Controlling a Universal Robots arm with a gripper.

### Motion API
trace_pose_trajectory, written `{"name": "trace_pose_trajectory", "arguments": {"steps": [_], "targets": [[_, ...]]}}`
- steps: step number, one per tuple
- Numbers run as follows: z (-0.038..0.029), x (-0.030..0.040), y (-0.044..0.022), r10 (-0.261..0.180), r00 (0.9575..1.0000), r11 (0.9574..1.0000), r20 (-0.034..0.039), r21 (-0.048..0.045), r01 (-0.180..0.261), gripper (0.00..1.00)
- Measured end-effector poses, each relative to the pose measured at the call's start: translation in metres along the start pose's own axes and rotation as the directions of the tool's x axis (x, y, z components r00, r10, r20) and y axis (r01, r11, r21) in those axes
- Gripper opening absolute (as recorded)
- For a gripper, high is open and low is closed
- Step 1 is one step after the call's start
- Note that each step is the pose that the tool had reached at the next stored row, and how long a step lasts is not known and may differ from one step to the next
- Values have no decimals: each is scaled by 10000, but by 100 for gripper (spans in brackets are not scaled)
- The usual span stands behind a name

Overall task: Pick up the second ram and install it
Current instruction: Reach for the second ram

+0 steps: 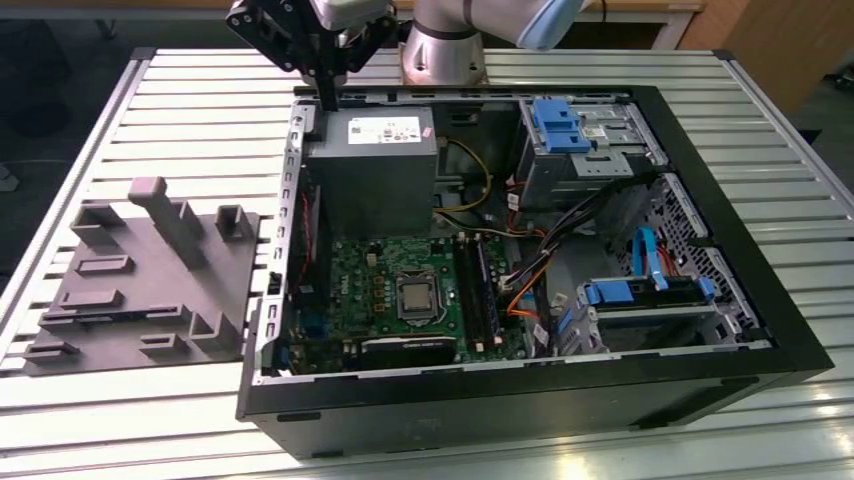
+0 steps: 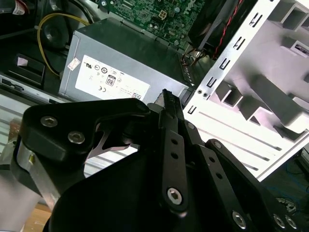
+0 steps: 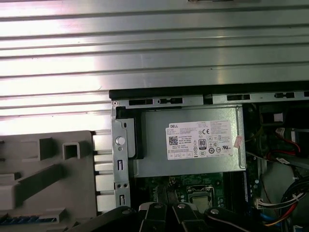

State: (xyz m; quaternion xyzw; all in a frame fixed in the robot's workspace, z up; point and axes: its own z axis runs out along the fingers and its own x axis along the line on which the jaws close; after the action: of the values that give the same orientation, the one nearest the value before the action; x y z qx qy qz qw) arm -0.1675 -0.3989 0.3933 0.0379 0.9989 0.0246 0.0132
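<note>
While the jaws hang over the far rim of the open computer case [image 1: 534,400], just above a corner of the grey power supply [image 1: 374,170], they are drawn together so that the tips nearly meet. Nothing is caught between them. They are held by the arm [image 1: 447,50], whose pale column stands on the surface [image 1: 187,120] right behind the case.

That surface is a bench of long, bright metal slats running across the exterior view, with a silvery frame along its edges. The black case lies on its side on the slats, its side panel off, showing the green motherboard [image 1: 387,290], the processor socket [image 1: 418,295], blue drive brackets [image 1: 561,125] and loose orange, blue and yellow cables.

On the exterior view's left, just beside the case, lies the grey holder tray [image 1: 147,290] with its raised blocks and slots. In the first wrist view a long, narrow, dark bluish strip [image 3: 29,220] sits in one slot of that tray. It looks to be the second ram, though I cannot be sure. It is well apart from the jaws.

Of the room, the exterior view shows a wood-coloured panel [image 1: 787,50] past the bench's far corner on the exterior view's right, and dark floor [image 1: 40,110] beyond the bench's edge on the exterior view's left.
</note>
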Motion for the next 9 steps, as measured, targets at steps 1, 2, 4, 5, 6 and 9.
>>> {"name": "trace_pose_trajectory", "arguments": {"steps": [1, 2, 4, 5, 6, 9], "targets": [[0, 3, 0, 0, 10000, 10000, -1, -1, 0, 11], [0, 7, -1, 1, 10000, 10000, 0, -4, -1, 11], [0, 12, -1, 0, 10000, 10000, 0, -7, 0, 11], [0, 15, -1, 1, 10000, 10000, -1, -8, -1, 11], [0, 18, -1, 1, 10000, 10000, -1, -9, -1, 11], [0, 28, -2, 1, 10000, 10000, 0, -11, -1, 11]]}}
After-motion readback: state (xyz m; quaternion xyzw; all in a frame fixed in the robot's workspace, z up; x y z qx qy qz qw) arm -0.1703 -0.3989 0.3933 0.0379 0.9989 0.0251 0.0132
